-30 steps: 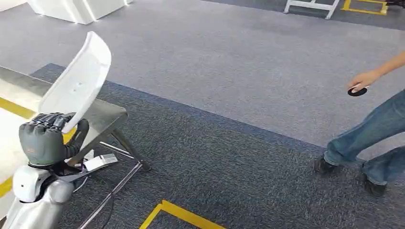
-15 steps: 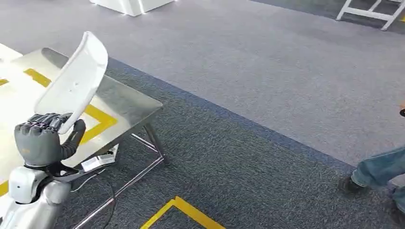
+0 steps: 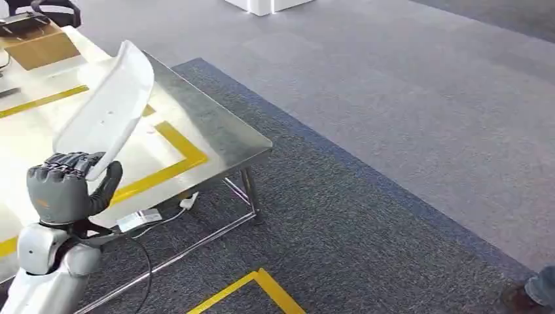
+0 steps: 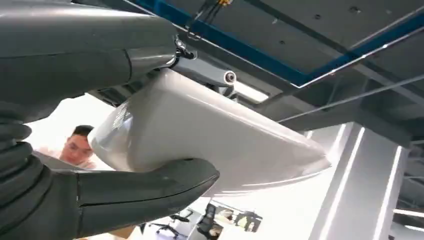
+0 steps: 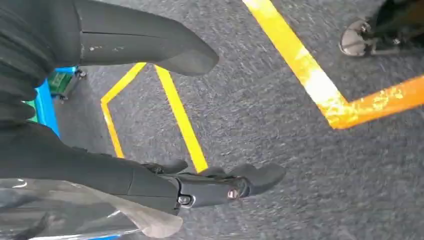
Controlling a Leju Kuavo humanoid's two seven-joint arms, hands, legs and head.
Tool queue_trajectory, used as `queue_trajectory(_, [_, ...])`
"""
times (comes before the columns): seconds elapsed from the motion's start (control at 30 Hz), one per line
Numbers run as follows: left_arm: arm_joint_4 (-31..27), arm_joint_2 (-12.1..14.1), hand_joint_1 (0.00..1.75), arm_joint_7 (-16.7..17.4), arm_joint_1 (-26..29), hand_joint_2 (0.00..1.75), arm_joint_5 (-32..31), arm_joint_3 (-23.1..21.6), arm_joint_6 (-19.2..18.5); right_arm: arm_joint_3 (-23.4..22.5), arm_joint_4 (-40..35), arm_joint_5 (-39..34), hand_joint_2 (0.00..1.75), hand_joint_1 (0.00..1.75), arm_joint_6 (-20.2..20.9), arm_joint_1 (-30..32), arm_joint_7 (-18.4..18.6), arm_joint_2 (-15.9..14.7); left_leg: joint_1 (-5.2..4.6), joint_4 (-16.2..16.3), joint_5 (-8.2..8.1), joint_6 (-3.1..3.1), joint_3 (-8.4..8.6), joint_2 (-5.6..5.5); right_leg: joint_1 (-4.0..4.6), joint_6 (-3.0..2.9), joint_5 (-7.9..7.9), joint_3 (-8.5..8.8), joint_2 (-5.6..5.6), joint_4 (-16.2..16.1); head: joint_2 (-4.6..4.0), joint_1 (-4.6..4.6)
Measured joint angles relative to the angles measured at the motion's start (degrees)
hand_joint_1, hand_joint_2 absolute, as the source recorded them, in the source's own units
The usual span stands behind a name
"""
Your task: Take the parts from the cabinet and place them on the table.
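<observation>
My left hand (image 3: 62, 190) grips the lower end of a long, curved white plastic part (image 3: 108, 111) and holds it upright and tilted over the near side of the steel table (image 3: 216, 134). The table top carries yellow tape lines. In the left wrist view the thumb and fingers of my left hand (image 4: 75, 150) wrap around the white part (image 4: 210, 135). My right hand (image 5: 100, 172) hangs above dark carpet, with thumb and fingers apart and nothing in them.
A cardboard box (image 3: 42, 49) lies on a white desk beyond the table, with an office chair (image 3: 55, 10) behind it. Cables lie under the table. Yellow floor tape (image 3: 262, 284) marks the carpet. A person's shoe (image 3: 527, 297) is at the lower right.
The camera has turned: the table now takes up more of the left side and the person has slid out to the right edge. My left hand holds the white part as before.
</observation>
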Motion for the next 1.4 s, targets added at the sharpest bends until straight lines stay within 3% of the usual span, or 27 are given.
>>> queue_trajectory(0.1, [0.0, 0.2, 1.75, 0.1, -0.4, 1.75, -0.1, -0.1, 0.0, 0.1, 0.0, 0.0, 1.75, 0.00, 0.0, 0.1, 0.0, 0.1, -0.31, 6.8, -3.81, -0.80, -3.06, 6.91, 0.05, -1.17, -0.28, 0.76, -2.47, -0.4, 0.00, -0.76])
queue_trajectory(0.17, [0.0, 0.2, 1.75, 0.3, -0.2, 1.75, -0.1, -0.2, 0.0, 0.1, 0.0, 0.0, 1.75, 0.00, 0.0, 0.4, 0.0, 0.1, -0.10, 15.6, -7.15, -1.11, -7.57, 8.08, 0.18, -1.49, -0.61, 0.97, -4.24, -0.4, 0.00, -0.83])
queue_trajectory(0.2, [0.0, 0.2, 1.75, 0.3, -0.1, 1.75, -0.1, -0.2, 0.0, 0.1, 0.0, 0.0, 1.75, 0.00, 0.0, 0.5, 0.0, 0.1, -0.03, 17.6, -7.27, -1.22, -8.76, 8.14, 0.19, -1.47, -0.78, 1.06, -5.10, -0.4, 0.00, -0.85])
queue_trajectory(0.23, [0.1, 0.2, 1.75, 0.3, -0.1, 1.75, -0.1, -0.2, 0.0, 0.1, 0.0, 0.0, 1.75, 0.00, 0.0, 0.5, 0.0, 0.1, 0.01, 16.9, -6.06, -1.20, -8.47, 8.19, 0.20, -1.42, -0.93, 1.25, -5.90, -0.4, 0.00, -0.85])
queue_trajectory(0.3, [0.1, 0.2, 1.75, 0.4, -0.1, 1.75, 0.0, -0.2, 0.0, 0.2, 0.0, 0.0, 1.75, 0.00, 0.0, 0.4, 0.1, 0.1, -0.06, 8.7, -1.03, -0.80, -4.40, 9.05, 0.23, -1.25, -1.40, 1.92, -7.42, -0.4, 0.00, -0.85])
queue_trajectory(0.33, [0.1, 0.3, 1.75, 0.4, -0.1, 1.75, 0.0, -0.2, 0.0, 0.2, 0.0, 0.0, 1.75, 0.00, 0.0, 0.3, 0.0, 0.1, -0.28, 3.0, 1.40, -0.29, -1.42, 10.79, 0.28, -1.09, -1.71, 2.42, -8.15, -0.4, 0.00, -0.87])
queue_trajectory(0.37, [0.1, 0.3, 1.75, 0.4, -0.2, 1.75, 0.1, -0.3, 0.0, 0.2, 0.0, 0.0, 1.75, 0.00, 0.0, 0.2, 0.0, 0.1, -1.07, 1.0, 0.29, 0.04, -0.27, 13.67, 0.48, -0.79, -1.96, 2.66, -8.68, -0.4, 0.00, -0.76])
queue_trajectory(0.5, [0.0, 0.4, 1.75, 0.4, -0.2, 1.75, 0.2, -0.3, 0.0, 0.2, 0.0, 0.0, 1.75, 0.00, 0.0, -0.1, 0.1, 0.2, -1.48, 0.1, 0.14, 1.29, -0.49, 11.26, 0.86, 0.53, -2.57, 3.48, -11.66, -1.0, 0.00, -0.89])
queue_trajectory(0.53, [0.0, 0.4, 1.75, 0.4, -0.2, 1.75, 0.2, -0.3, 0.0, 0.2, 0.0, -0.1, 1.75, 0.00, 0.0, -0.2, 0.1, 0.2, -0.71, -0.7, 0.53, 1.71, 0.17, 10.54, 0.62, 1.00, -3.07, 3.22, -10.90, -0.9, 0.00, -0.83])
queue_trajectory(0.57, [-0.1, 0.3, 1.75, 0.4, -0.3, 1.75, 0.3, -0.3, 0.1, 0.2, 0.0, -0.1, 1.75, 0.00, 0.0, -0.3, 0.0, 0.2, -0.61, -0.9, 0.54, 1.91, 0.36, 10.09, 0.54, 1.15, -4.14, 2.84, -7.43, 0.7, 0.00, -0.39])
queue_trajectory(0.6, [-0.1, 0.2, 1.75, 0.4, -0.5, 1.75, 0.3, -0.3, 0.1, 0.2, 0.0, -0.1, 1.75, 0.00, 0.0, -0.3, 0.0, 0.2, -0.55, -0.8, 0.56, 2.13, 0.31, 9.43, 0.55, 1.18, -6.06, 1.17, -5.24, 4.2, 0.00, -0.19])
queue_trajectory(0.67, [0.0, 0.2, 1.75, 0.4, -0.3, 1.75, 0.3, -0.4, 0.1, 0.2, 0.0, -0.1, 1.75, 0.00, 0.0, -0.2, 0.0, 0.2, -0.52, -0.8, 0.48, 2.33, 0.30, 7.98, 0.48, 1.38, -9.74, -3.92, -3.56, 13.6, 0.00, -0.04])
queue_trajectory(0.7, [0.0, 0.2, 1.75, 0.4, -0.2, 1.75, 0.3, -0.4, 0.0, 0.2, 0.0, -0.1, 1.75, 0.00, 0.1, 0.0, 0.1, 0.2, -0.53, -0.7, 0.45, 2.35, 0.32, 7.00, 0.50, 1.50, -10.02, -6.07, -3.40, 16.7, 0.00, 0.02])
queue_trajectory(0.77, [0.0, 0.2, 1.75, 0.4, -0.2, 1.75, 0.3, -0.4, 0.0, 0.2, 0.0, -0.1, 1.75, 0.00, 0.1, 0.2, 0.1, 0.2, -0.49, -0.6, 0.29, 2.28, 0.47, 5.24, 0.46, 1.49, -6.27, -6.08, -3.33, 14.0, 0.00, 0.04])
queue_trajectory(0.83, [0.0, 0.2, 1.75, 0.4, -0.2, 1.75, 0.3, -0.4, 0.0, 0.2, 0.0, -0.1, 1.75, 0.00, 0.1, 0.1, 0.1, 0.2, -0.31, -0.3, -0.07, 1.87, 0.70, 3.60, 0.20, 1.37, -0.14, -2.40, -1.97, 4.2, 0.00, 0.02])
queue_trajectory(0.87, [0.0, 0.1, 1.75, 0.4, -0.2, 1.75, 0.3, -0.4, 0.0, 0.2, 0.0, -0.1, 1.75, 0.00, 0.1, 0.1, 0.1, 0.2, -0.18, -0.1, -0.29, 1.53, 0.69, 2.96, -0.11, 1.32, 0.04, -0.93, 0.81, 1.2, 0.00, -0.02])
queue_trajectory(0.9, [0.0, 0.1, 1.75, 0.4, -0.4, 1.75, 0.3, -0.4, 0.1, 0.2, 0.0, -0.1, 1.75, 0.00, 0.1, 0.2, 0.1, 0.2, -0.40, 0.3, -0.42, 1.22, 0.21, 2.27, -0.36, 1.25, -0.48, -0.34, 2.33, -0.1, 0.00, -0.04])
queue_trajectory(1.03, [0.0, 0.1, 1.75, 0.4, -0.1, 1.75, 0.3, -0.4, 0.0, 0.2, 0.0, -0.1, 1.75, 0.00, 0.1, -0.1, 0.1, 0.2, 0.12, -0.2, 0.24, -0.17, -0.27, -0.19, -0.03, -0.09, -0.32, 0.18, -0.09, 0.0, 0.00, -0.04])
queue_trajectory(1.07, [0.0, 0.2, 1.75, 0.3, 0.0, 1.75, 0.3, -0.4, 0.0, 0.2, 0.0, -0.1, 1.75, 0.00, 0.1, -0.1, 0.1, 0.3, -0.02, 0.3, -0.20, -0.29, -0.27, 1.04, -0.32, -0.44, -0.23, 0.55, -1.09, -0.4, 0.00, -0.02])
queue_trajectory(1.1, [0.0, 0.3, 1.75, 0.3, -0.3, 1.75, 0.3, -0.4, 0.0, 0.2, 0.0, -0.1, 1.75, 0.00, 0.0, -0.1, 0.0, 0.2, -0.33, 2.6, -1.58, -0.64, -1.29, 4.83, -0.28, -0.92, -0.41, 0.87, -1.83, -0.5, 0.00, -0.94])
queue_trajectory(1.13, [0.0, 0.3, 1.75, 0.3, -0.5, 1.75, 0.3, -0.4, 0.0, 0.2, 0.0, -0.1, 1.75, 0.00, 0.0, 0.0, 0.0, 0.2, -0.26, 6.7, -3.69, -0.98, -3.30, 6.90, -0.14, -1.09, -0.55, 1.03, -2.70, -0.5, 0.00, -1.09])
queue_trajectory(1.2, [0.0, 0.2, 1.75, 0.3, -0.3, 1.75, 0.4, -0.5, 0.0, 0.2, 0.0, -0.1, 1.75, 0.00, 0.0, 0.2, 0.0, 0.2, -0.13, 15.8, -7.22, -1.24, -7.89, 8.26, 0.05, -1.35, -0.87, 1.21, -4.53, -0.5, 0.00, -1.16])
queue_trajectory(1.23, [0.0, 0.2, 1.75, 0.3, -0.2, 1.75, 0.3, -0.5, 0.0, 0.2, 0.0, -0.1, 1.75, 0.00, 0.0, 0.3, 0.0, 0.2, -0.10, 17.6, -7.31, -1.29, -8.87, 8.33, 0.09, -1.30, -0.98, 1.28, -5.33, -0.5, 0.00, -1.14])
queue_trajectory(1.27, [0.0, 0.2, 1.75, 0.3, -0.1, 1.75, 0.4, -0.5, 0.0, 0.2, 0.0, -0.1, 1.75, 0.00, 0.0, 0.2, 0.0, 0.2, -0.10, 16.7, -6.12, -1.21, -8.47, 8.34, 0.13, -1.31, -1.15, 1.45, -6.11, -0.5, 0.00, -1.14])
queue_trajectory(1.33, [0.0, 0.2, 1.75, 0.3, -0.1, 1.75, 0.4, -0.5, 0.0, 0.2, 0.0, -0.1, 1.75, 0.00, 0.0, 0.2, 0.0, 0.2, -0.22, 8.4, -1.16, -0.68, -4.21, 9.15, 0.21, -1.19, -1.58, 2.09, -7.63, -0.5, 0.00, -1.14])
queue_trajectory(1.37, [0.0, 0.3, 1.75, 0.3, -0.1, 1.75, 0.4, -0.5, 0.0, 0.2, 0.0, -0.1, 1.75, 0.00, 0.0, 0.1, 0.0, 0.3, -0.48, 3.4, 0.99, -0.21, -1.49, 10.97, 0.27, -1.07, -1.87, 2.51, -8.23, -0.5, 0.00, -1.14])
queue_trajectory(1.4, [0.0, 0.2, 1.75, 0.3, -0.2, 1.75, 0.4, -0.5, 0.0, 0.2, 0.0, -0.1, 1.75, 0.00, 0.0, 0.1, 0.0, 0.3, -1.38, 1.0, 0.03, 0.16, -0.07, 14.57, 0.62, -0.71, -2.18, 2.76, -8.84, -0.5, 0.00, -1.15])
